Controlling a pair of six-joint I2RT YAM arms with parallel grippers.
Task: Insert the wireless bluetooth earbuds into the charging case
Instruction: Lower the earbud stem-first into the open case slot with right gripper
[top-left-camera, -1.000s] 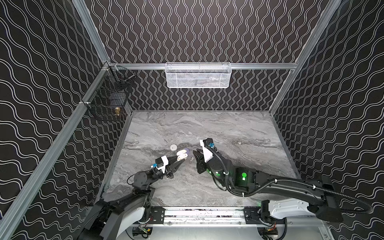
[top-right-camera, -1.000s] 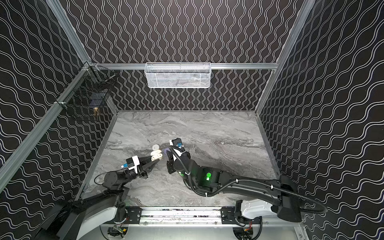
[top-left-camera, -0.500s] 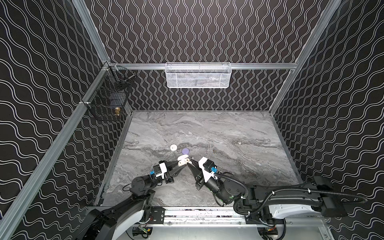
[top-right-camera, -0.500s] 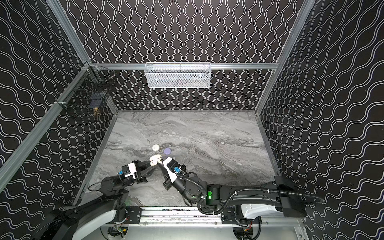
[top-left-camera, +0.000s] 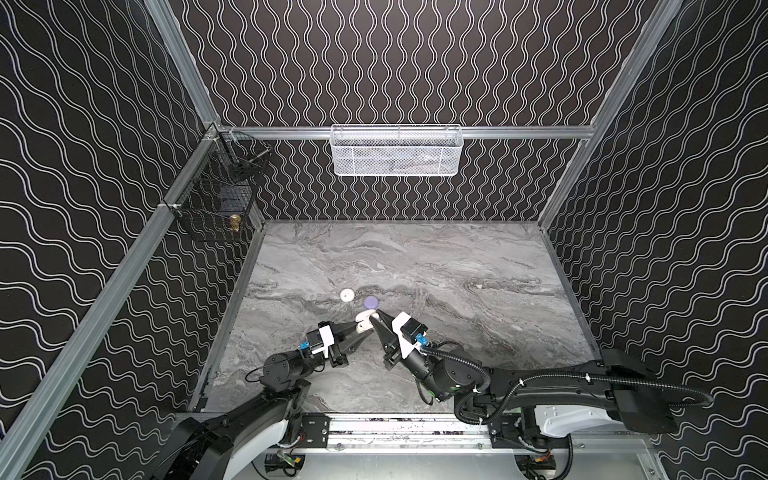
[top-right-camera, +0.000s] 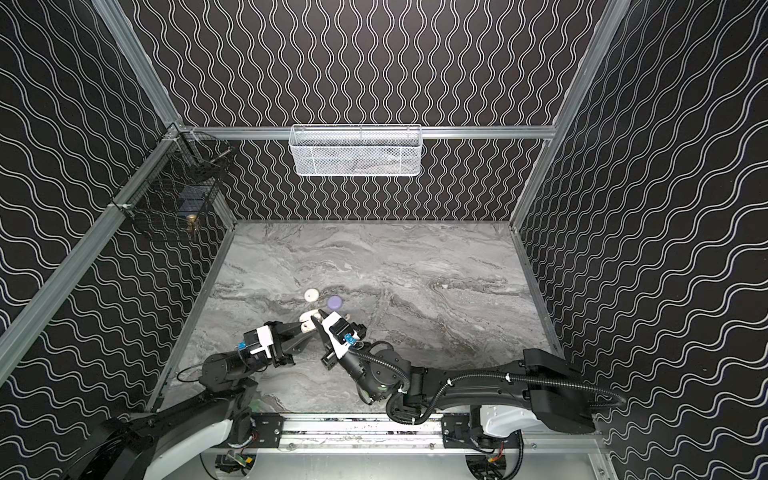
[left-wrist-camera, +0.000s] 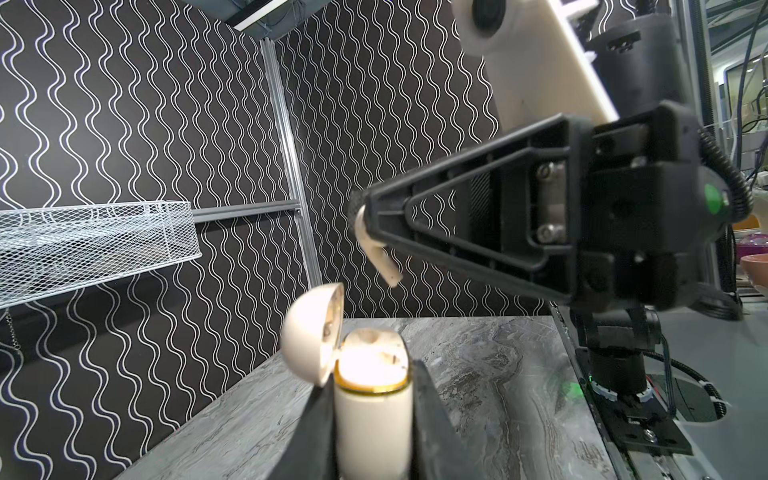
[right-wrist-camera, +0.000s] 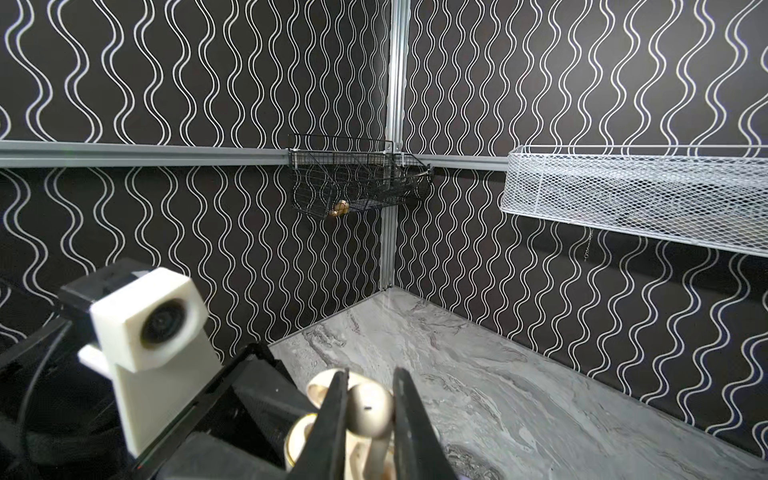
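— Cream plastic charging case, lid hinged open; the left gripper clamps its body.
— Inside?
— Glare whitens the wells (possibly one filled, I can't tell). The right gripper pinches an off-white stemmed plastic earbud by its head, stem near the case's mouth, not touching.
— Elsewhere?
— A lilac round case and a white round case lie on the grey marbled tabletop.

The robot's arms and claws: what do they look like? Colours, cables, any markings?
The left arm and right arm are black, with white shells near their bases. A ribbed black hose loops along the right one, and a green dot marks its wrist. The left gripper and right gripper each have two black, tapered, ribbed fingers, backed by a white camera block with a blue plug.
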